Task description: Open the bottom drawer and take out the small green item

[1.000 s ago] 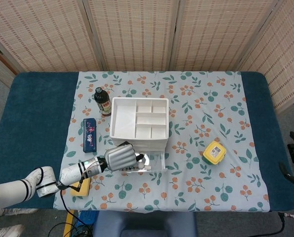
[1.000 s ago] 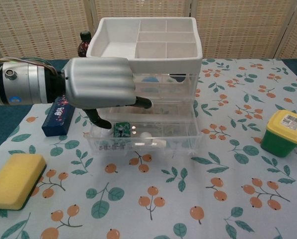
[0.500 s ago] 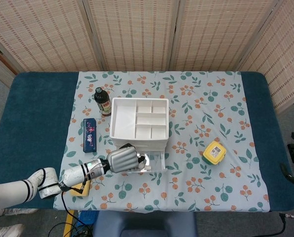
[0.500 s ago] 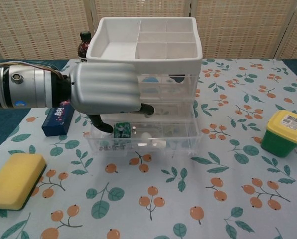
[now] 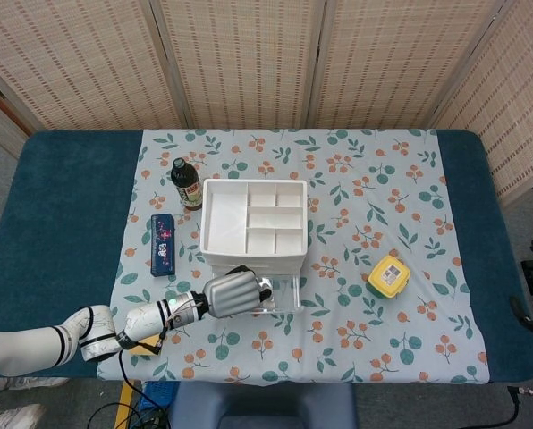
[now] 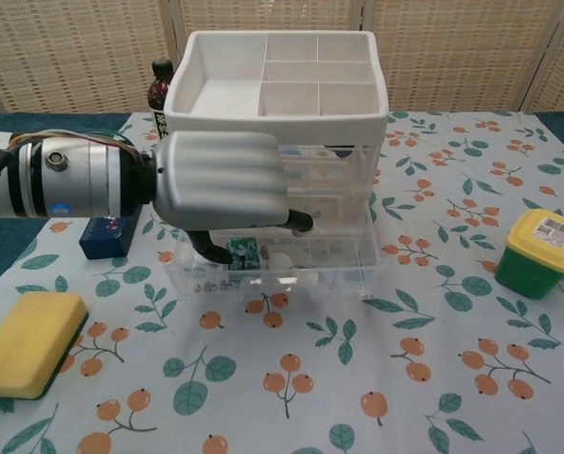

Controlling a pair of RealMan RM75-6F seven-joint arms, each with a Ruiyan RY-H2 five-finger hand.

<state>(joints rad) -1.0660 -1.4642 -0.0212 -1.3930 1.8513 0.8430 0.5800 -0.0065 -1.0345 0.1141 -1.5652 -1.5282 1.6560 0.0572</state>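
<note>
The left hand (image 6: 227, 182) is sliding rightward along the front of the storage unit (image 5: 252, 214); over the last second its knuckles have travelled only slightly over the open bottom drawer (image 6: 334, 270). Its fingers are curling downward over the drawer, with 2 dark fingertips (image 6: 298, 222) showing below the silver shell. They are not closed on anything yet, since the chest view is showing the space beneath (the head view is no help here, only showing the hand (image 5: 231, 293) covering the drawer's left half).

The drawer is already standing pulled out, so the opening step looks done. The small green item (image 6: 241, 253) is lying inside the drawer near its left end, just beside a white round piece (image 6: 280, 261), and it is showing right under the hand, between the 2 fingertips. It has not lifted: it is sitting at about the same spot in the drawer as a second ago.

My reading is that the hand is lining up over the item and the pinch is coming next, not yet made. The right hand is only partly appearing, at the right edge of the head view.
</note>
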